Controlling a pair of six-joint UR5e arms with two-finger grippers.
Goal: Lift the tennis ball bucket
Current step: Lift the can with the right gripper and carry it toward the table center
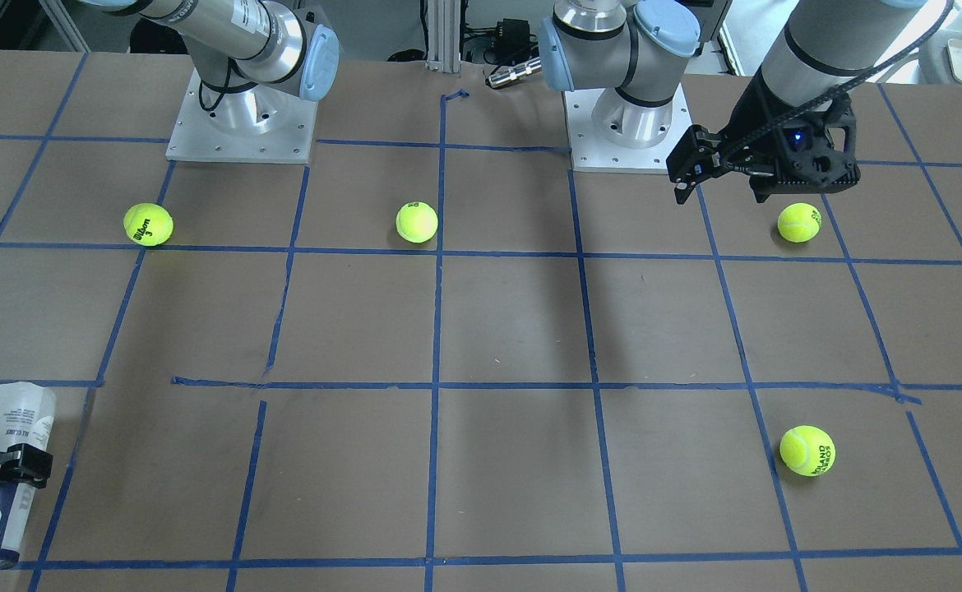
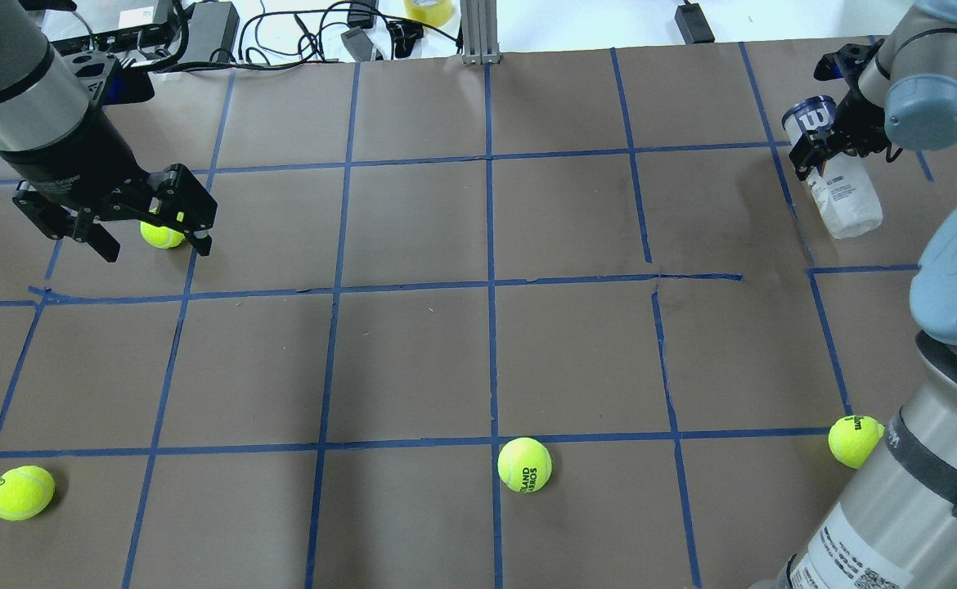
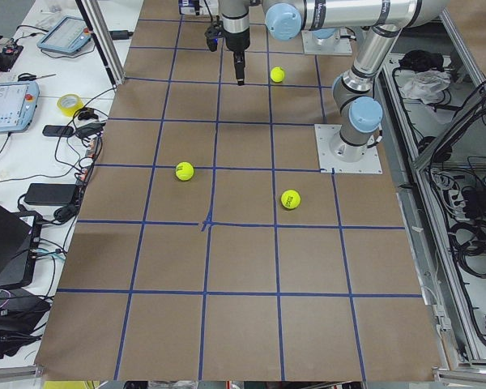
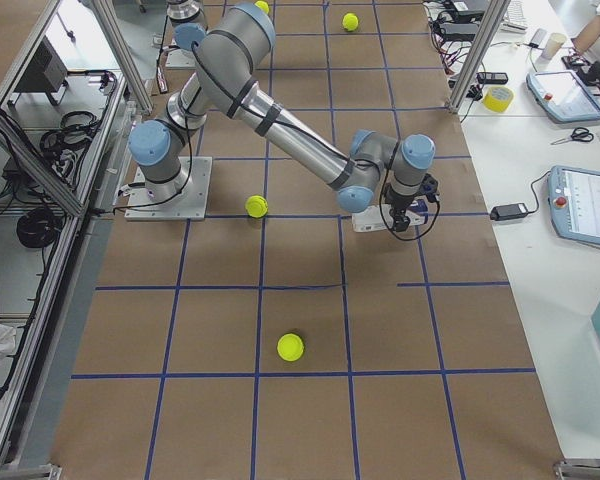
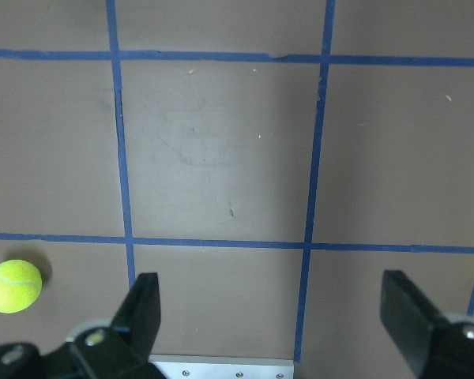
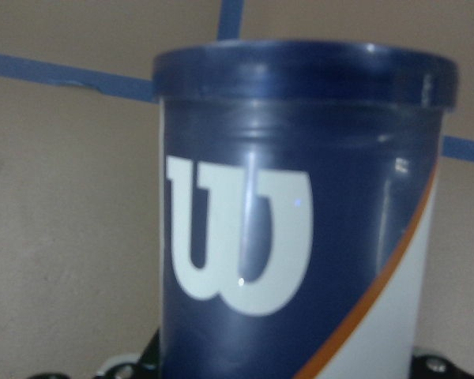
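Observation:
The tennis ball bucket (image 2: 842, 192), a slim can with a white label, a navy end and a white "W", lies tilted at the table's far right edge. It also shows in the front view (image 1: 6, 427) and fills the right wrist view (image 6: 300, 237). My right gripper (image 2: 824, 151) is shut around its middle, near the navy end. I cannot tell whether the can touches the table. My left gripper (image 2: 151, 239) is open and empty, hanging high above the table; its fingers (image 5: 138, 316) stand wide apart.
Loose tennis balls lie on the brown, blue-taped table: near left (image 2: 21, 492), near middle (image 2: 524, 465) and near right beside my right arm (image 2: 855, 442). Cables and boxes (image 2: 200, 24) sit beyond the far edge. The two arm bases (image 1: 241, 123) stand on the robot's side.

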